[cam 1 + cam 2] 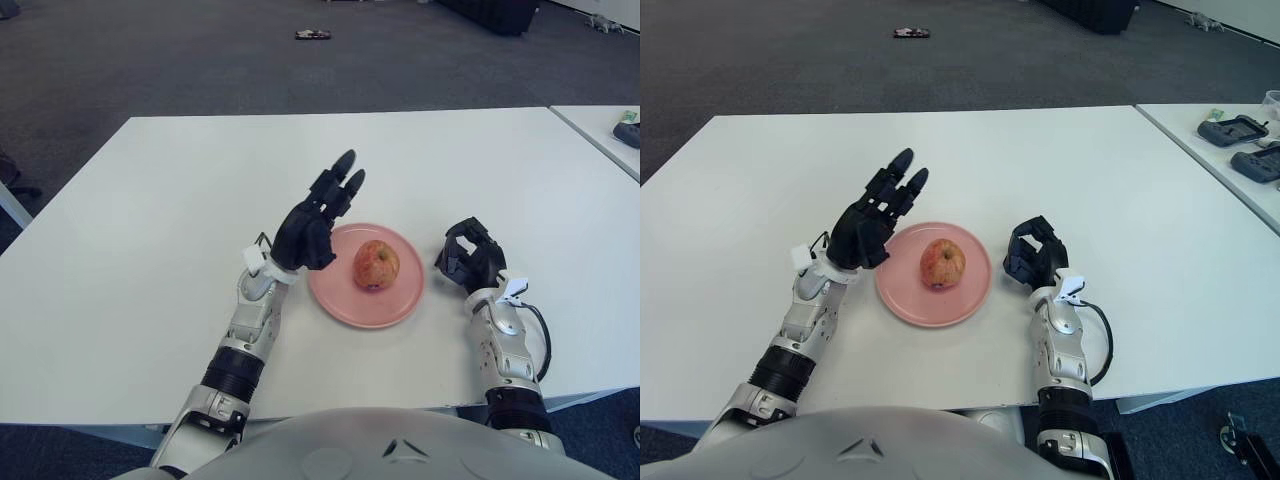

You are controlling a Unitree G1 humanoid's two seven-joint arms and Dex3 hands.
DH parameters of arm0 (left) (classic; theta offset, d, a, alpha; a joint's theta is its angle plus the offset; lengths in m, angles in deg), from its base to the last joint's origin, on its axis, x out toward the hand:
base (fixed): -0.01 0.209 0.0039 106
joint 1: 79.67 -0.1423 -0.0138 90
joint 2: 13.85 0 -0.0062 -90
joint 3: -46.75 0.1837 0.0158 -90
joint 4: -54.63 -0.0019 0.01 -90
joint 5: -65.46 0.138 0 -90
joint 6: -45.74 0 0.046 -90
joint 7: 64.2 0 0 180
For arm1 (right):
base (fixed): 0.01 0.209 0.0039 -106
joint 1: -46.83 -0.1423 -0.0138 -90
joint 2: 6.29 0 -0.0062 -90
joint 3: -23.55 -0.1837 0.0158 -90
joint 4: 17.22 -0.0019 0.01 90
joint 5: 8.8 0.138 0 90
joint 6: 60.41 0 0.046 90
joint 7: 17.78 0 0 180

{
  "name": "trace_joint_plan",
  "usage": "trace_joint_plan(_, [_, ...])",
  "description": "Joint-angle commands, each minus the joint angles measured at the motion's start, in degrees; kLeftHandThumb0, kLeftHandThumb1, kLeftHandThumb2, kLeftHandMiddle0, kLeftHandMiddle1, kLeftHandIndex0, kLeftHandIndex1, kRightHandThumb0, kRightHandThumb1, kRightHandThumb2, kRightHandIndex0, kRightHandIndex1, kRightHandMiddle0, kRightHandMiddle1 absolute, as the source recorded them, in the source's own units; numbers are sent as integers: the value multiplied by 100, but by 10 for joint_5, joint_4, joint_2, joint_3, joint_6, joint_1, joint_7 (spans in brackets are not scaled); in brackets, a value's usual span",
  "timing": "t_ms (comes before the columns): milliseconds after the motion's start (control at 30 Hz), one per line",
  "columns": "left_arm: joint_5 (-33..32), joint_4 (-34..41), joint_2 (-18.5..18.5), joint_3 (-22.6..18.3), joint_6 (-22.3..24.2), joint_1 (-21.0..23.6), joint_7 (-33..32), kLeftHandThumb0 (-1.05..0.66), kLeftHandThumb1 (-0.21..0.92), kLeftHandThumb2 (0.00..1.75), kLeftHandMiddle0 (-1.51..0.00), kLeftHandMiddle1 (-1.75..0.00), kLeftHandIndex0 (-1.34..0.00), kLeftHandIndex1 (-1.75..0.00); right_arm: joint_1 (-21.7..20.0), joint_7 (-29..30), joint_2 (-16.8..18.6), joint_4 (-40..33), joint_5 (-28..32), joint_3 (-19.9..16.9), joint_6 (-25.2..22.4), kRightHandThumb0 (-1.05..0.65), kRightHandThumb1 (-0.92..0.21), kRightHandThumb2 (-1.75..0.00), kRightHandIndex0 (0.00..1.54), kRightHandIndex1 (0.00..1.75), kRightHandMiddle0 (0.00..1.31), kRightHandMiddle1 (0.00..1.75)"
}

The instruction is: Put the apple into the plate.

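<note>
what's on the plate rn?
One apple sits on the pink plate, roughly centred, with nothing else on it. The patch of plate under the apple is covered. The left robot hand is open beside the plate's left rim; the right robot hand shows to its right.

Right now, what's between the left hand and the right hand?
The pink plate holding the apple sits between the left hand and right hand, in both views.
</note>
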Motion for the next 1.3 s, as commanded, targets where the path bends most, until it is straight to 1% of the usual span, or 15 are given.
trace_joint_plan(0, [-28, 6, -9, -29, 29, -6, -6, -105, 92, 111, 0, 0, 0, 0, 13, -3, 2, 33, 3, -3, -8, -43, -48, -112, 91, 175, 48, 175])
trace_joint_plan(200, [-33, 23, -34, -62, 61, -13, -50, -105, 92, 110, -1, -1, -1, -1, 10, -14, 3, 45, 7, -2, 18, -43, -47, -113, 92, 175, 49, 175])
trace_joint_plan(300, [-26, 31, -46, -82, 67, -18, -82, -104, 92, 107, -1, -13, 0, -15, 10, -20, 3, 48, 8, -1, 25, -43, -47, -114, 93, 175, 49, 175])
trace_joint_plan(533, [-8, 16, -65, -124, 35, -20, -117, -98, 92, 103, 0, -38, 0, -46, 9, -28, 7, 48, 19, -4, 25, -45, -42, -120, 96, 175, 53, 175])
trace_joint_plan(700, [29, 3, -75, -149, 5, -17, -159, -96, 92, 104, 0, -52, 0, -60, 8, -24, 6, 47, 19, -4, 19, -45, -41, -122, 97, 175, 54, 175])
trace_joint_plan(733, [40, 0, -77, -155, -2, -17, -174, -96, 92, 106, 0, -67, 0, -71, 8, -24, 6, 46, 19, -4, 18, -45, -41, -122, 97, 175, 54, 175])
trace_joint_plan(767, [52, -2, -78, -161, -7, -16, -190, -96, 92, 106, 0, -72, 0, -75, 8, -24, 6, 46, 20, -4, 17, -45, -41, -122, 97, 175, 54, 175])
trace_joint_plan(800, [61, -3, -80, -164, -11, -16, -201, -95, 92, 106, 0, -86, 0, -86, 8, -24, 6, 46, 20, -4, 17, -45, -40, -122, 97, 175, 54, 175])
trace_joint_plan(900, [90, -4, -88, -176, -18, -14, -250, -93, 92, 106, 0, -113, 0, -110, 8, -26, 5, 46, 20, -3, 20, -45, -40, -122, 97, 175, 54, 175])
trace_joint_plan(933, [97, -4, -90, -180, -19, -14, -264, -89, 92, 106, -3, -127, 0, -133, 8, -27, 5, 46, 20, -3, 21, -45, -40, -122, 97, 175, 54, 175])
trace_joint_plan(967, [101, -4, -91, -181, -20, -14, -272, -87, 92, 106, -5, -137, 0, -148, 8, -27, 5, 46, 20, -3, 21, -45, -40, -122, 97, 175, 54, 175])
trace_joint_plan(1033, [123, -5, -95, -188, -22, -13, -310, -80, 91, 106, -9, -147, -2, -161, 8, -25, 4, 45, 18, -3, 18, -45, -40, -122, 97, 175, 54, 175])
trace_joint_plan(1100, [145, -7, -98, -194, -27, -13, -343, -73, 86, 111, -16, -157, -12, -168, 8, -24, 3, 45, 17, -2, 16, -45, -40, -122, 97, 175, 54, 175])
trace_joint_plan(1167, [163, -12, -99, -197, -33, -13, -371, -53, 75, 96, -26, -161, -25, -172, 8, -23, 3, 45, 16, -2, 17, -45, -40, -122, 96, 175, 54, 175])
trace_joint_plan(1267, [193, -26, -101, -205, -46, -11, -417, -45, 65, 97, -41, -169, -35, -174, 7, -24, 3, 46, 17, -3, 19, -45, -40, -122, 96, 175, 54, 175])
